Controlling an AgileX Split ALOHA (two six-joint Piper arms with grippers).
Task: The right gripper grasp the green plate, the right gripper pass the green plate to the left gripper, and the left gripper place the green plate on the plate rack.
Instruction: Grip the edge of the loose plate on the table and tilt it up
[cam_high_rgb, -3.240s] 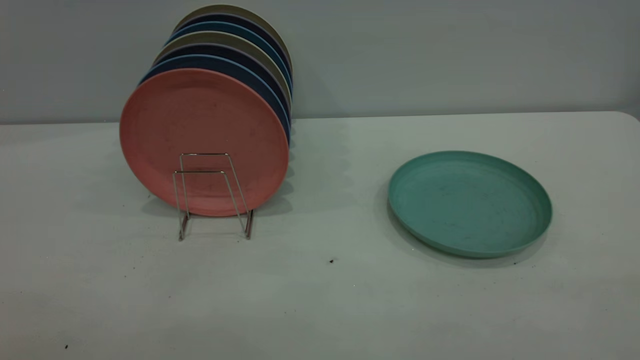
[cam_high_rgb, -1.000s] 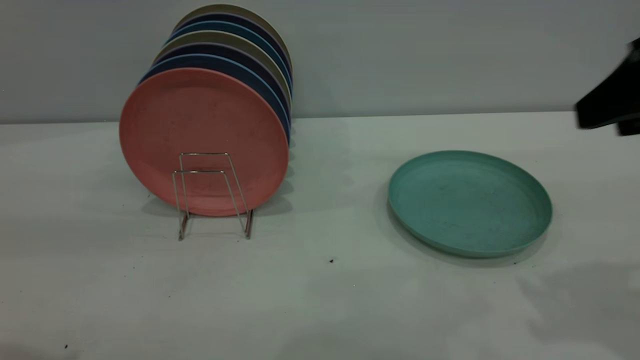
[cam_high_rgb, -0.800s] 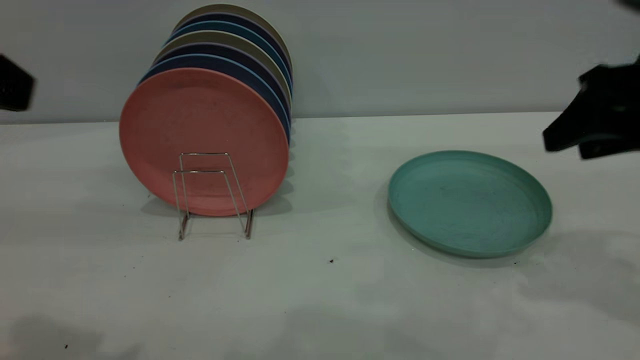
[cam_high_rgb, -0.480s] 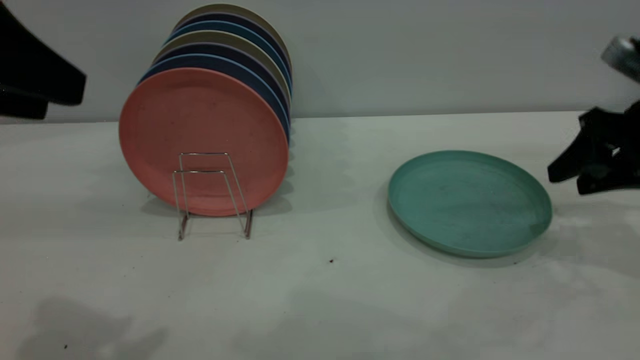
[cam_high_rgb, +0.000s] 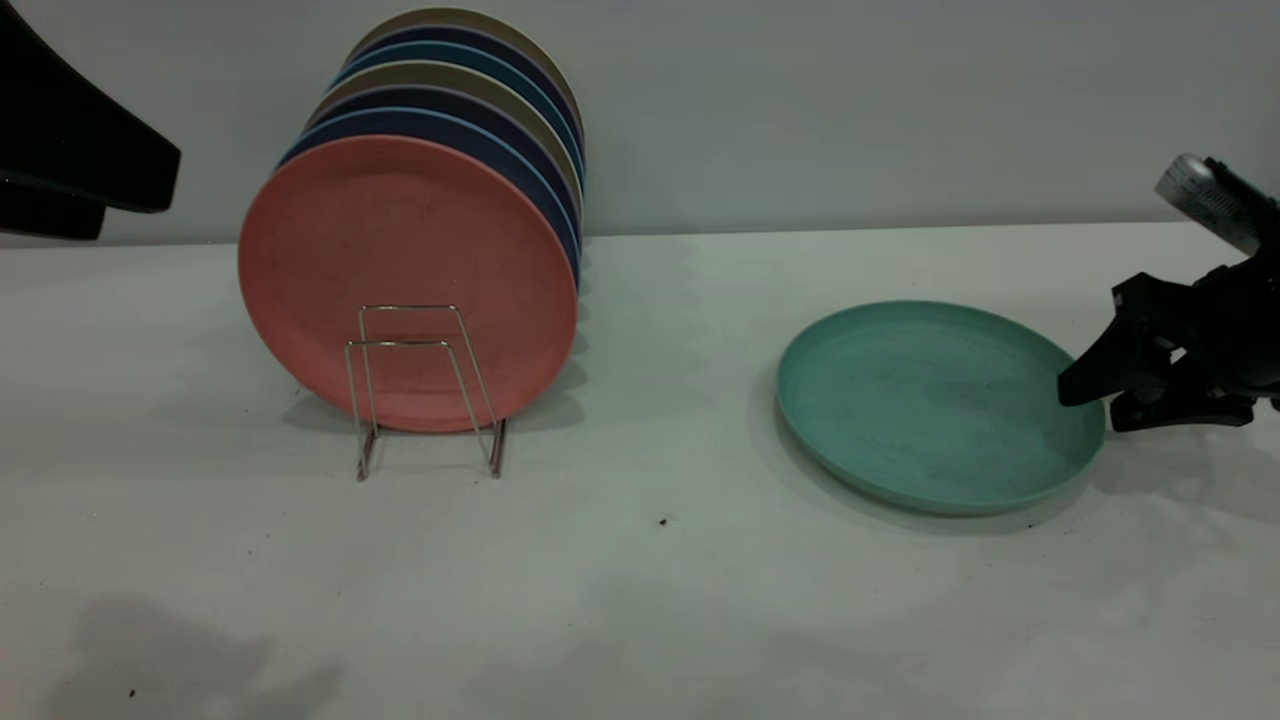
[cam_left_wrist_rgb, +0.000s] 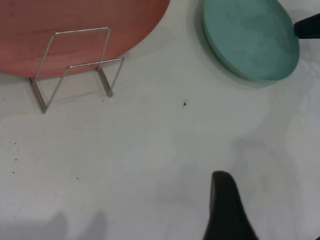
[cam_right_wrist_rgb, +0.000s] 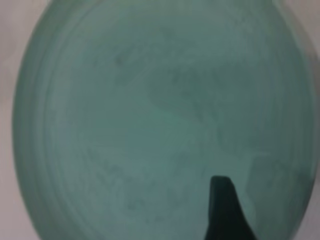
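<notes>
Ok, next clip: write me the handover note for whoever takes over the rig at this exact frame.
Right gripper: open, at the green plate's right rim, upper finger over the rim, nothing gripped.
Left gripper: high at the far left, away from the work.
Green plate: flat on the table.
Plate rack: front loops free, pink plate behind them.
Done: nothing.
Left: grasp, handover, racking.

green plate on table (cam_high_rgb: 650, 600), rack (cam_high_rgb: 425, 390) front slot free
</notes>
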